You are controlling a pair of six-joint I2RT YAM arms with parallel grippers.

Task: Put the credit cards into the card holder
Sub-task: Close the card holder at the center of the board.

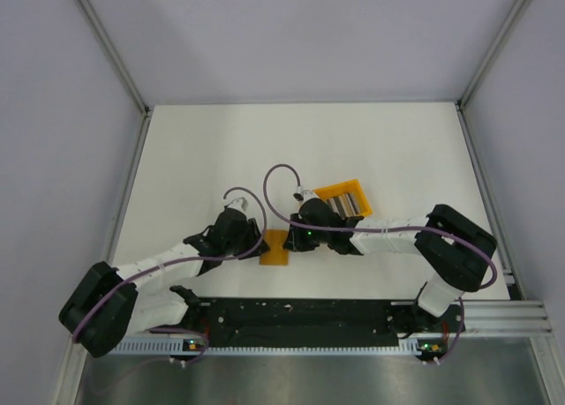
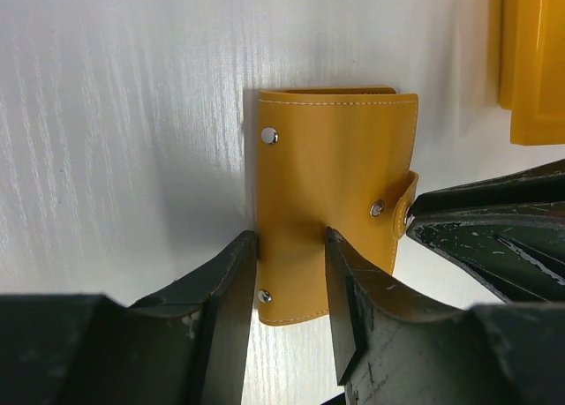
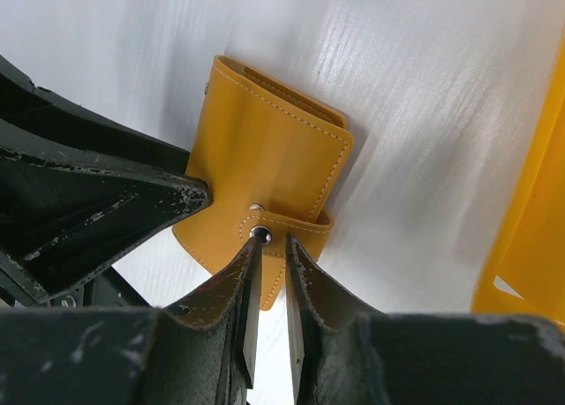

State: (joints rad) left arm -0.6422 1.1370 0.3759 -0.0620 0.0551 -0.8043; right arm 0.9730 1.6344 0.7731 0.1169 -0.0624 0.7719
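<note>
The card holder (image 1: 274, 249) lies folded shut on the table between my two grippers, mustard-orange with its clasp tab (image 3: 291, 224) unsnapped. My left gripper (image 2: 290, 237) stands open over the holder's (image 2: 335, 167) near corner, one fingertip at its left edge and the other on its face. My right gripper (image 3: 274, 244) is almost closed, its tips pinched at the clasp tab on the holder's (image 3: 265, 149) right edge. The credit cards (image 1: 348, 203) show only in the top view, as a striped row in the orange bin.
The bright orange bin (image 1: 335, 192) stands just behind and to the right of the holder, close to the right arm; its wall shows in the left wrist view (image 2: 534, 61) and the right wrist view (image 3: 530, 237). White walls enclose the table.
</note>
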